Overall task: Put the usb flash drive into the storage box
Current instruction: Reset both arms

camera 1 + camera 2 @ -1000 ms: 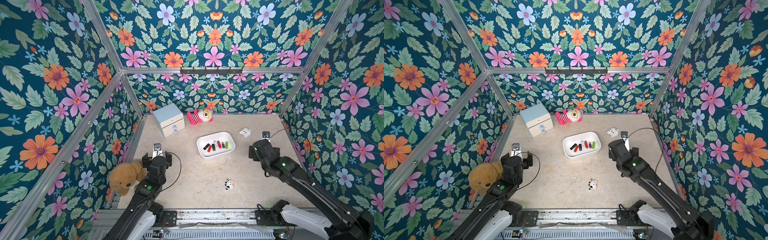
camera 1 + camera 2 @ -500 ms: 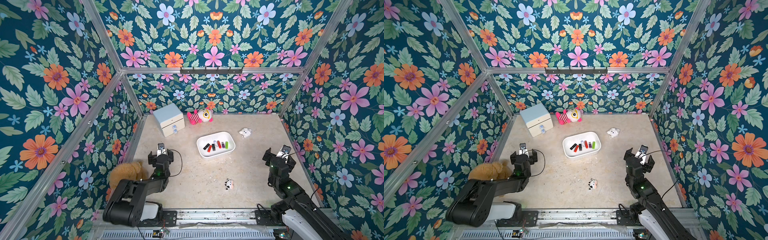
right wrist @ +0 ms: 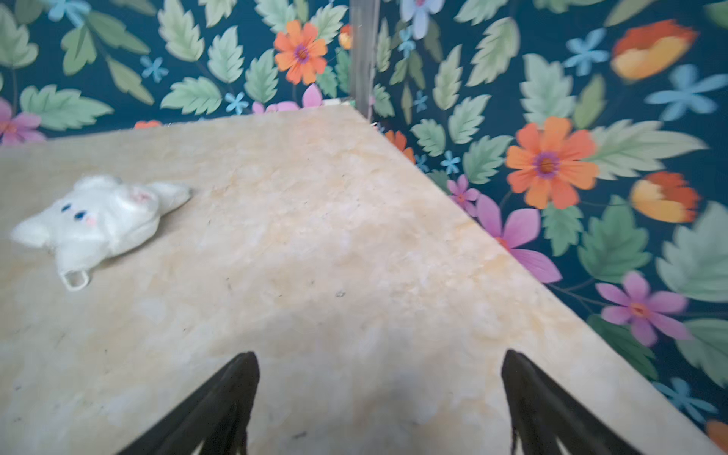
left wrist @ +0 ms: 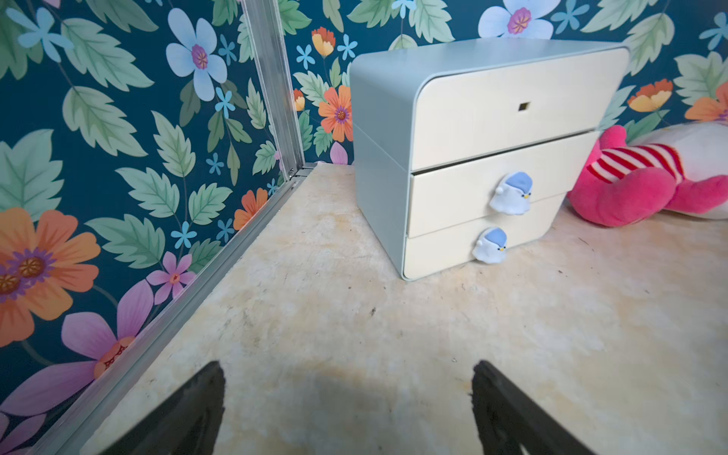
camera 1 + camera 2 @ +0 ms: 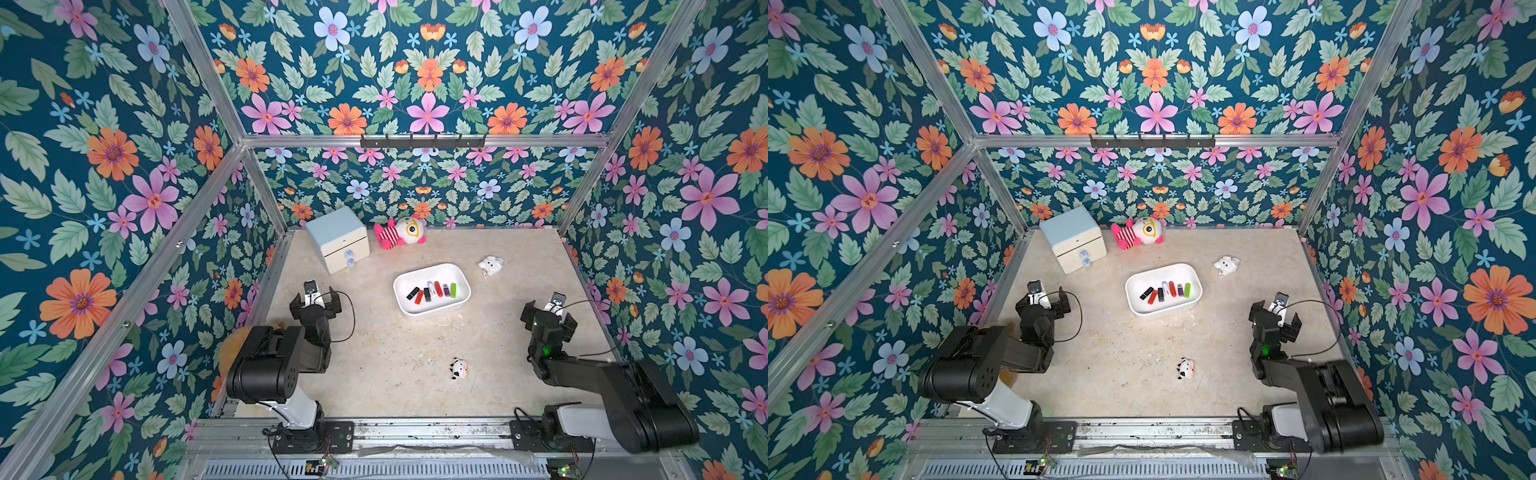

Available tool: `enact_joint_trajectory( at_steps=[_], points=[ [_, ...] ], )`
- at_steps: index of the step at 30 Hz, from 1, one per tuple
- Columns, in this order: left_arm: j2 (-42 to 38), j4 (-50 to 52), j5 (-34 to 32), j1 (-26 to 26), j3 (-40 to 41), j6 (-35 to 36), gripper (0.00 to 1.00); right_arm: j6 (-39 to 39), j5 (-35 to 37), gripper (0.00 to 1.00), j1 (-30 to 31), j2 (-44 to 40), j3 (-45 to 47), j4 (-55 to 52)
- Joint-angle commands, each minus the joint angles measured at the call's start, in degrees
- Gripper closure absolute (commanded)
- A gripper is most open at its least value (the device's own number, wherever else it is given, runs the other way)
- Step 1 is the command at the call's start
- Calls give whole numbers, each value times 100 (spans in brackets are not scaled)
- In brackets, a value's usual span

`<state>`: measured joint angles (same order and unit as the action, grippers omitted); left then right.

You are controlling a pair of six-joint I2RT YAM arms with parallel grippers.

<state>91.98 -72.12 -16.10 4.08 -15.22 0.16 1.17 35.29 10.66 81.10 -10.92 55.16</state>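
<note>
The storage box (image 5: 432, 312) (image 5: 1163, 311), a shallow white tray, sits mid-table in both top views. Several usb flash drives (image 5: 432, 289) (image 5: 1165, 291) in black, red, white, purple and green lie side by side inside it. My left gripper (image 5: 314, 300) (image 4: 348, 370) hovers near the left wall, well left of the box, open and empty. My right gripper (image 5: 548, 316) (image 3: 380, 360) hangs near the right wall, right of the box, open with only bare table between its fingers.
A pale-blue-topped drawer cabinet (image 5: 338, 239) (image 4: 472, 157) stands at the back left, with a pink striped plush (image 5: 399, 232) beside it. A white plush (image 5: 490, 266) (image 3: 98, 220) lies back right. A small cow toy (image 5: 458, 368) lies front centre. A brown teddy (image 5: 232, 349) is mostly hidden behind the left arm.
Both arms have folded back toward the front rail. The right gripper has drawn away from the box to the right wall. Both grippers stayed open.
</note>
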Motion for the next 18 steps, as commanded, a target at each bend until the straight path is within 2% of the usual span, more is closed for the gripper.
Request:
enact_joint_trajectory(
  at_steps=[1, 3, 5, 6, 7, 10, 14, 18],
  points=[
    [-30, 69, 30, 2, -27, -105, 0, 61, -465, 1, 18, -230, 187, 1244],
    [3, -15, 38, -3, -17, -107, 1, 112, -878, 1, -116, 82, 736, 2619],
    [-22, 47, 42, -3, -25, -105, 1, 318, -1558, 1, -106, 189, 910, 2798],
    [-14, 34, 44, -3, -25, -111, 1, 366, -1667, 1, -108, 509, 829, 2891],
    [-6, 17, 26, -3, -25, -110, 1, 573, -1677, 0, -52, 743, 562, 2874],
    [-14, 34, 33, -3, -25, -111, 0, 323, -1369, 1, -125, 508, 451, 2366],
    [-14, 30, 38, -3, -25, -104, 1, 389, -1344, 1, -125, 732, 493, 2818],
    [-11, 22, 37, -1, -25, -106, 1, 332, -1357, 1, -128, 585, 417, 2453]
  ],
)
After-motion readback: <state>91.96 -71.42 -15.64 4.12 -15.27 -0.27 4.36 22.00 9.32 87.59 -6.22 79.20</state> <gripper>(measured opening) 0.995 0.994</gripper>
